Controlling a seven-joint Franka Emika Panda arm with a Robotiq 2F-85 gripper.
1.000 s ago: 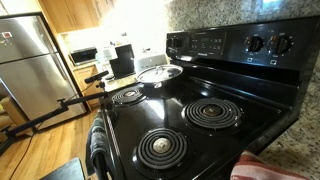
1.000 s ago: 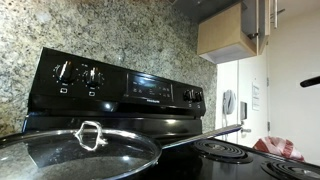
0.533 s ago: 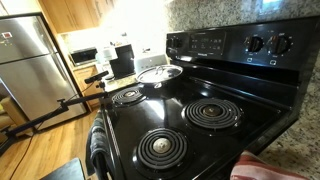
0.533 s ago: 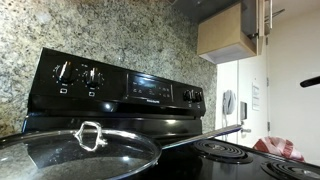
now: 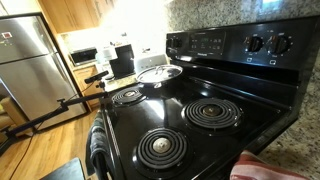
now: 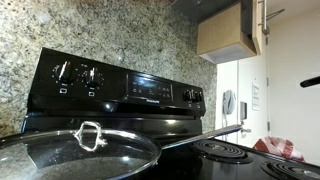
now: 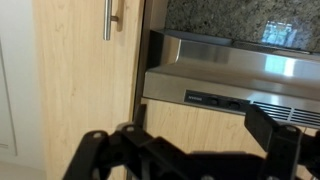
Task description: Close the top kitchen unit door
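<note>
Since a second ago, the top kitchen unit door (image 6: 258,25) shows narrower against its cabinet (image 6: 224,36) in an exterior view. On my wrist view its honey-brown panel stands just beside the steel range hood (image 7: 240,70). My gripper (image 7: 185,150) has its fingers spread wide, holding nothing.

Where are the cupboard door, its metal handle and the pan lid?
cupboard door (image 7: 75,90), wrist view, middle of its wooden panel.
metal handle (image 7: 110,15), wrist view, its vertical bar.
pan lid (image 6: 50,158), an exterior view, glass beside its loop handle.
</note>
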